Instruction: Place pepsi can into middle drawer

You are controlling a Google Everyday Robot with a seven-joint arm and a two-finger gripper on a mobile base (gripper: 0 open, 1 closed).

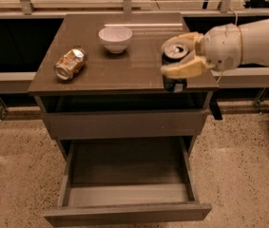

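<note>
Blue pepsi can (175, 83): upright in the gripper's grasp at the near right edge of the cabinet top (124, 72), silver top facing up, dark body showing below the fingers.
Gripper (168, 57): reaches in from the right on a white arm (248, 41); its cream fingers (186, 69) are clamped on the can, one on the near side and one on the far side.
Middle drawer (124, 213): pulled out toward the near side below a closed drawer front (124, 123), interior bare, well below the can.
Crushed can (70, 63): gold-silver, lying on its side on the left part of the top, well apart from the gripper.
White bowl (115, 38): stands at the far middle of the top, left of the gripper.
Floor (241, 175): speckled tan, on both sides of the cabinet.
</note>
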